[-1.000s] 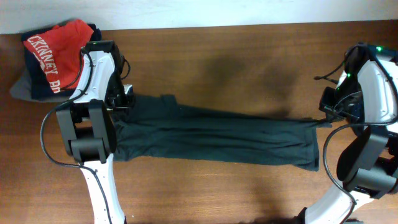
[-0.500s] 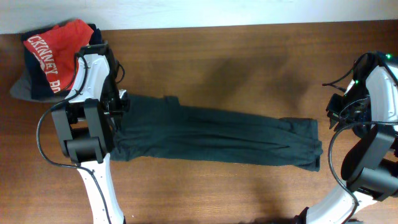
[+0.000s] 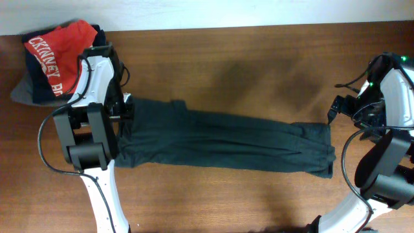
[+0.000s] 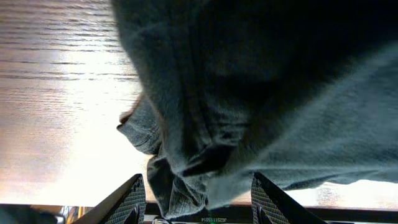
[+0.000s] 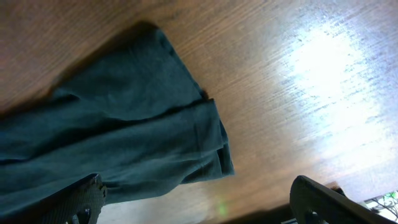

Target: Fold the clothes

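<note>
One of the clothes, a dark grey-green garment (image 3: 220,139), lies on the table as a long narrow strip running left to right. My left gripper (image 3: 124,107) is over its left end. In the left wrist view a bunched hem of the garment (image 4: 186,162) sits loose between the spread fingers (image 4: 132,199) of the open gripper (image 4: 199,202). My right gripper (image 3: 335,110) hovers just past the strip's right end. In the right wrist view it (image 5: 199,205) stands wide open, and the garment's corner (image 5: 186,137) lies flat on the wood.
A pile sits at the back left corner: a red shirt with white lettering (image 3: 58,48) on top of dark clothes (image 3: 32,84). The wooden table (image 3: 233,65) ends at a white strip along the far edge.
Both grippers have opened and let go of the garment's ends. The strip has slackened, and its right end has dropped onto the table. The right gripper drew back slightly to the right.
</note>
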